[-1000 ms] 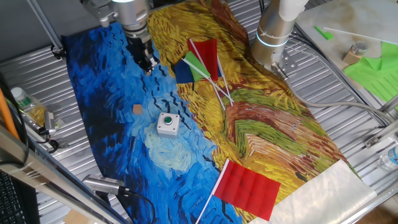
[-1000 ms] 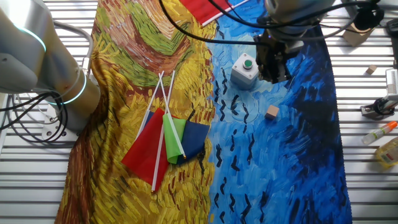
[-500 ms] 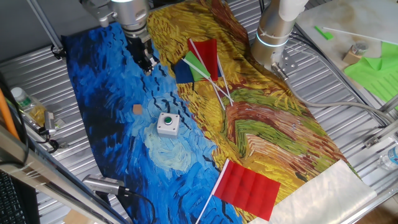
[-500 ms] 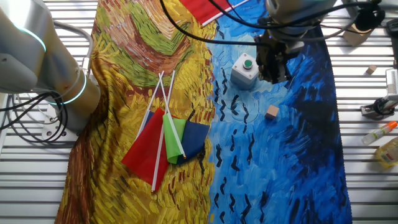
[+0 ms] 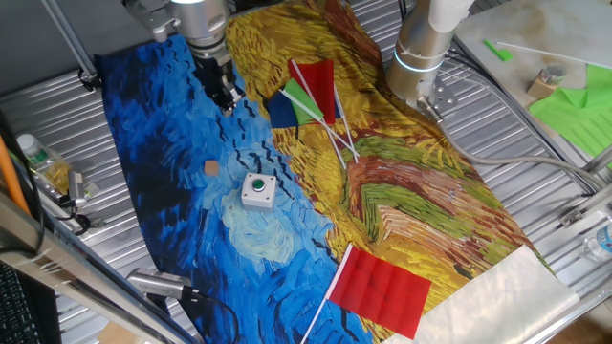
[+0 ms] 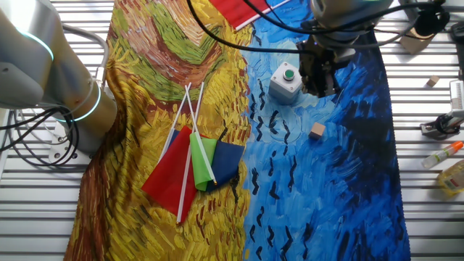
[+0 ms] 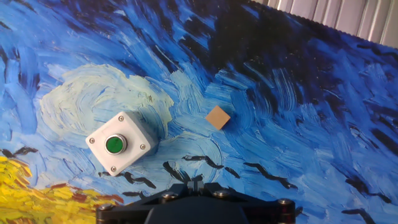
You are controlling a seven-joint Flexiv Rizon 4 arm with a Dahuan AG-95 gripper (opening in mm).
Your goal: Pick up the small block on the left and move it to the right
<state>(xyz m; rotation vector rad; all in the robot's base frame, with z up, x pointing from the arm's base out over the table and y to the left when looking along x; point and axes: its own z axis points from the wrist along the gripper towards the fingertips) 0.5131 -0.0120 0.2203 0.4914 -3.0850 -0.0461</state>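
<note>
The small block [image 5: 211, 167] is a tiny tan wooden cube lying on the blue part of the painted cloth. It also shows in the other fixed view [image 6: 317, 131] and in the hand view [image 7: 218, 117]. My gripper [image 5: 228, 97] hangs above the cloth, well apart from the block and holding nothing. In the other fixed view the gripper [image 6: 320, 87] sits just right of the button box. In the hand view its fingertips [image 7: 196, 182] meet at the bottom edge, so it looks shut.
A white box with a green button [image 5: 258, 189] stands close to the block, also in the hand view [image 7: 119, 143]. Red, green and blue flags [image 5: 308, 96] lie on the yellow part. A red flag [image 5: 381, 289] lies near the front. The arm's base [image 5: 421, 57] stands behind.
</note>
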